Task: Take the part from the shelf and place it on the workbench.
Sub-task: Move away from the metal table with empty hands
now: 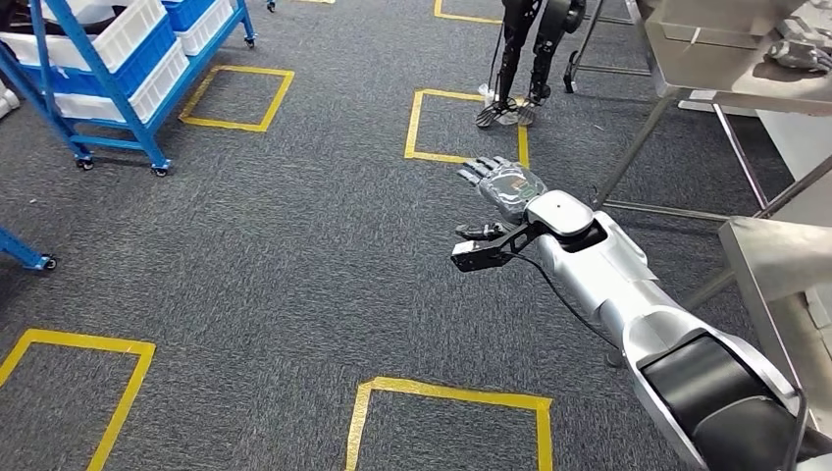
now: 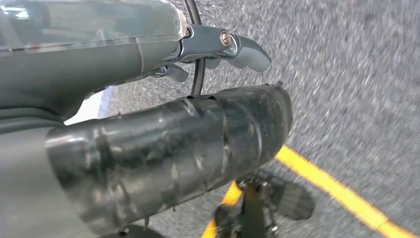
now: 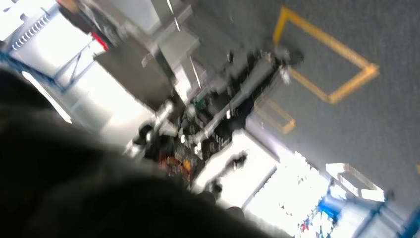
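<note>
My right hand (image 1: 503,183) reaches forward over the grey carpet at mid-height, fingers stretched flat, and holds nothing. The right wrist view is blurred, with a dark mass (image 3: 74,188) close to the lens. The blue shelf (image 1: 108,83) on wheels stands at the far left with white bins (image 1: 108,39) on it. A steel workbench (image 1: 775,260) lies just right of my right arm. My left hand (image 2: 223,47) hangs over the carpet, its black thumb straight, with nothing seen in it.
A second steel table (image 1: 726,78) stands at the far right with a grey object (image 1: 800,49) on it. Another robot's dark legs (image 1: 520,59) stand ahead. Yellow tape squares (image 1: 461,123) mark the carpet.
</note>
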Tool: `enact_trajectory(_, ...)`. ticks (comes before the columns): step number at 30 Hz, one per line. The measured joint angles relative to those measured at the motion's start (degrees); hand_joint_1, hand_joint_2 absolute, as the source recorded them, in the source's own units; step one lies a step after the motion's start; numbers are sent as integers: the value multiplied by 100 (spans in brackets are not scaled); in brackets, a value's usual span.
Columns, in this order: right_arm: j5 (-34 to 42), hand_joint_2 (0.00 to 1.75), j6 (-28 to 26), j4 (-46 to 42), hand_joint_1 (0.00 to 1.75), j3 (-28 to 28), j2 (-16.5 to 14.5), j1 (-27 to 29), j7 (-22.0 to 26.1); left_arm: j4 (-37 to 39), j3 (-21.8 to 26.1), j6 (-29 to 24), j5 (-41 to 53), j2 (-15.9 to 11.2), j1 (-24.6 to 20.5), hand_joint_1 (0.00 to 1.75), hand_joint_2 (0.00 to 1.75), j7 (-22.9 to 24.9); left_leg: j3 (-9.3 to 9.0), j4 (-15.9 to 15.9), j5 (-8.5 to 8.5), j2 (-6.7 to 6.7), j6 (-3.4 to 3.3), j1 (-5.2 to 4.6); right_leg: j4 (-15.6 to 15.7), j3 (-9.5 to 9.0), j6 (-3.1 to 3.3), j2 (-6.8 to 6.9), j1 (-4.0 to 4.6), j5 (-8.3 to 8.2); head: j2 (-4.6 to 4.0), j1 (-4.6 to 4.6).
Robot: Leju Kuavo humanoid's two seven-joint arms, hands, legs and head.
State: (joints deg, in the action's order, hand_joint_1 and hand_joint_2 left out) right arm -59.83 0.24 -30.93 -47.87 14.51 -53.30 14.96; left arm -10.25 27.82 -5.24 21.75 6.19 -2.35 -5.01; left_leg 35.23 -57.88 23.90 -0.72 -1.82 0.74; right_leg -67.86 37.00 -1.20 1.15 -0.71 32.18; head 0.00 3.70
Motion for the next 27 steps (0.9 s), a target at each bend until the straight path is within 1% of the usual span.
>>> enact_trajectory(1,1,0,0,5,0,0,9,18,-1,0,3,-1,0,-2,-4,0,0,0,6,-4,-3,-65,-9,-8,-390,196,-2,-68,-4,155,0,0)
enact_trajectory(2,1,0,0,10,0,0,16,40,-1,0,8,-1,0,-4,-3,0,0,0,9,-10,-4,-134,-12,-17,-637,335,3,-91,-4,203,0,-1)
enact_trajectory(3,1,0,0,13,0,0,19,57,-1,0,13,-1,0,-7,-2,0,0,0,12,-19,-4,-207,-12,-25,-695,388,15,-105,-3,142,0,-1)
enact_trajectory(4,1,0,0,14,0,0,20,66,-1,0,18,1,0,-8,-1,0,0,0,11,-31,-4,-282,-12,-30,-523,331,37,-125,-2,-29,0,-1)
enact_trajectory(5,1,0,-1,14,0,0,22,67,-1,0,21,3,0,-7,0,0,0,0,10,-41,-2,-355,-10,-32,-164,183,66,-190,0,-271,0,-1)
enact_trajectory(6,1,0,-1,14,0,0,25,60,-1,0,22,5,0,-1,1,0,0,0,16,-47,-2,-420,-4,-29,231,7,98,-335,-2,-464,0,-2)
enact_trajectory(7,2,0,-2,15,0,0,30,52,0,0,22,7,0,6,-3,0,0,0,33,-55,-7,-488,12,-20,575,-138,124,-474,0,-599,0,-2)
enact_trajectory(8,2,0,-2,17,0,-1,36,47,0,0,23,8,1,12,-6,0,0,0,60,-58,-19,-550,35,-5,786,-226,141,-578,8,-657,0,-2)
enact_trajectory(9,3,0,-2,19,0,-1,42,43,0,0,23,8,5,17,-4,0,0,-2,90,-55,-33,-616,67,16,865,-258,151,-624,18,-646,0,0)
enact_trajectory(10,4,0,-3,19,0,-2,44,40,1,0,24,8,19,17,2,0,0,-7,111,-45,-52,-688,107,33,903,-268,161,-571,32,-651,0,1)
enact_trajectory(11,7,0,-5,15,0,-2,40,37,1,0,24,8,35,16,15,0,0,-15,127,-45,-53,-711,139,43,938,-291,178,-492,20,-667,0,2)
enact_trajectory(12,11,0,-9,8,0,-2,33,35,3,0,25,7,51,15,27,0,0,-24,151,-87,-16,-633,167,33,994,-327,201,-420,9,-688,0,0)
enact_trajectory(13,16,0,-13,3,0,-2,26,32,4,0,25,6,63,14,30,0,0,-31,211,-221,77,-486,190,17,1053,-364,227,-337,-3,-711,0,-3)
enact_trajectory(14,20,0,-17,0,0,-2,22,33,5,0,26,5,67,13,25,0,0,-35,334,-488,234,-294,205,5,1097,-394,248,-247,-12,-729,0,-5)
enact_trajectory(15,23,0,-19,3,0,-2,26,34,5,0,26,6,68,14,16,0,0,-35,493,-831,415,-121,223,-2,1113,-407,261,-167,3,-730,0,-8)
enact_trajectory(16,25,0,-21,8,0,-2,29,37,4,0,26,7,68,15,10,0,0,-34,670,-1201,578,-32,244,8,1109,-404,269,-81,12,-727,0,-9)
enact_trajectory(17,27,0,-22,13,0,-2,32,46,4,0,26,8,68,16,8,0,0,-32,799,-1479,668,13,265,22,1098,-396,271,-1,17,-719,0,-9)
enact_trajectory(18,28,0,-25,17,0,-2,33,58,5,0,27,8,68,16,11,0,0,-31,826,-1557,652,34,285,35,1085,-388,267,71,18,-710,0,-9)
enact_trajectory(19,30,0,-28,21,0,-2,33,69,7,0,28,8,68,13,16,0,0,-28,746,-1432,545,57,302,47,1067,-384,256,139,14,-697,0,-10)
enact_trajectory(20,32,0,-31,24,0,-2,33,77,8,0,29,9,68,9,18,0,0,-26,561,-1109,370,106,310,54,1044,-384,237,201,9,-677,0,-10)
enact_trajectory(21,33,0,-33,26,0,-2,34,81,10,0,30,23,68,4,14,0,0,-31,342,-710,230,223,308,44,1016,-383,209,263,8,-652,0,-10)
enact_trajectory(22,34,0,-34,28,0,-2,45,81,13,-1,31,52,68,2,9,0,0,-44,163,-380,124,307,280,26,980,-380,177,324,20,-624,0,-7)
enact_trajectory(23,37,0,-35,29,0,-3,57,80,20,-1,32,90,68,1,4,0,0,-67,51,-168,76,364,243,9,954,-378,146,381,33,-600,0,-4)
enact_trajectory(24,38,0,-36,30,0,-3,71,80,32,-2,34,134,68,2,3,0,0,-95,14,-86,80,376,202,-11,938,-380,117,438,49,-580,0,0)
enact_trajectory(26,43,0,-37,28,0,-4,86,79,63,-2,40,177,77,3,18,0,0,-131,20,-82,62,241,123,-19,934,-403,66,530,51,-558,0,3)
enact_trajectory(27,45,0,-37,27,0,-4,87,77,75,-2,45,171,88,5,27,0,0,-133,14,-67,51,188,92,-14,902,-403,37,482,34,-520,0,4)
